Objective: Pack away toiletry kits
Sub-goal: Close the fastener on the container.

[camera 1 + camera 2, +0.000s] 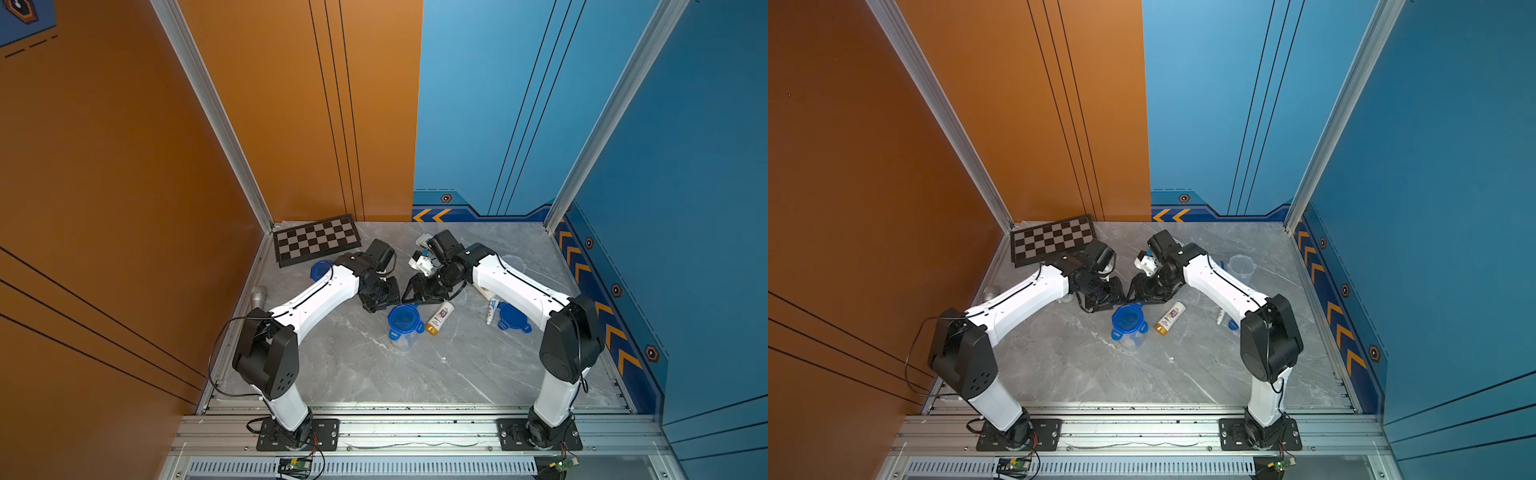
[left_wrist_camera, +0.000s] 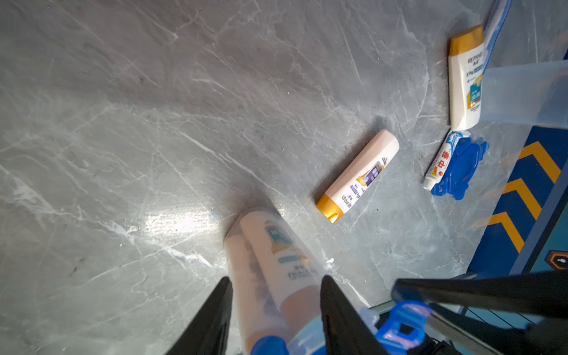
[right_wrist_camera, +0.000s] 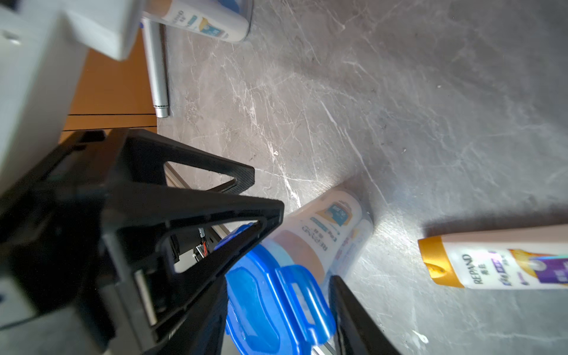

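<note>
Near the middle of the worktop [image 1: 353, 374] a clear cup [image 1: 405, 343] is stood upright and closed by a blue lid [image 1: 402, 319]. Two bottles [image 2: 276, 255] are seen through its wall, gold caps towards the lid. The cup's wall is flanked by the left hand [image 2: 275, 278]. The lid is flanked by the right hand [image 3: 276, 281], with a clip tab [image 3: 302, 295] between the fingers. Both pairs of jaws are parted and set close against what they flank, but whether each is grasping or released cannot be told. A loose bottle [image 1: 440, 318] is laid flat just beside the cup, towards the right edge, with its cap towards the front edge. Nearer the right edge a tube [image 1: 492, 309] is laid against a spare lid [image 1: 513, 319], with a second bottle [image 2: 465, 80] just behind it. An open cup [image 1: 1241, 266] is stood further back by the right edge. A third lid [image 1: 321, 270] is seen behind the left arm, near the board [image 1: 316, 240] in the back left corner. A microphone [image 1: 258, 294] is laid at the left edge.
</note>
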